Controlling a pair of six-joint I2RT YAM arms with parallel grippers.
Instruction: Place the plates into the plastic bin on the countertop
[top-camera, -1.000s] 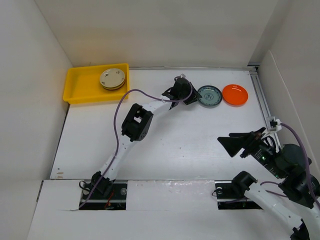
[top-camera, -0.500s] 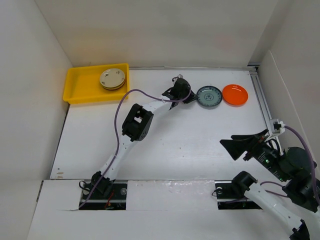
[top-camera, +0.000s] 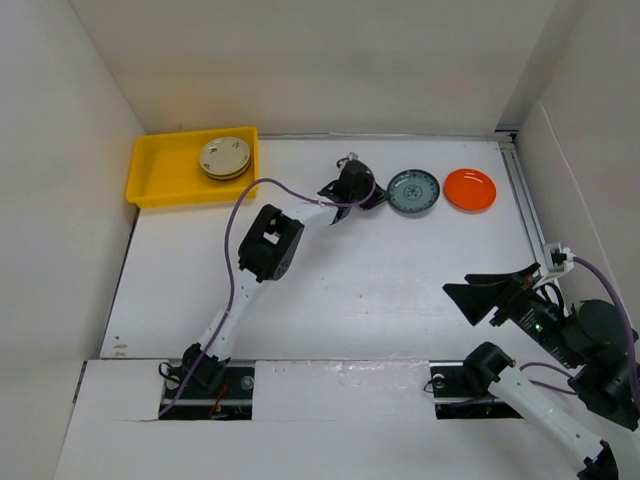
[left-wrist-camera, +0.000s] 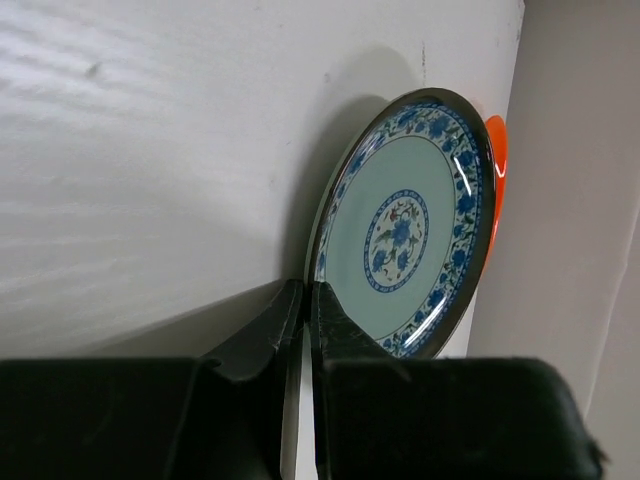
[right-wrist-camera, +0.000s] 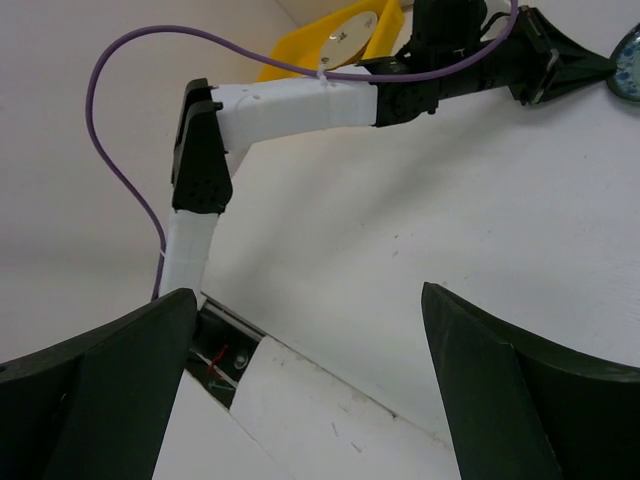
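Pickup step: your left gripper (left-wrist-camera: 305, 292) sat clenched at the teal-patterned plate (left-wrist-camera: 400, 230) rim, catch unclear; right gripper (right-wrist-camera: 308, 300) gaped idle. Next: confirm hold, carry to plastic bin (top-camera: 155, 172).

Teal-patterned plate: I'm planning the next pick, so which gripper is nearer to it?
Left. The left gripper is shut right at the rim of the teal-patterned plate. The right gripper hangs open back near its own base, far from the plate.
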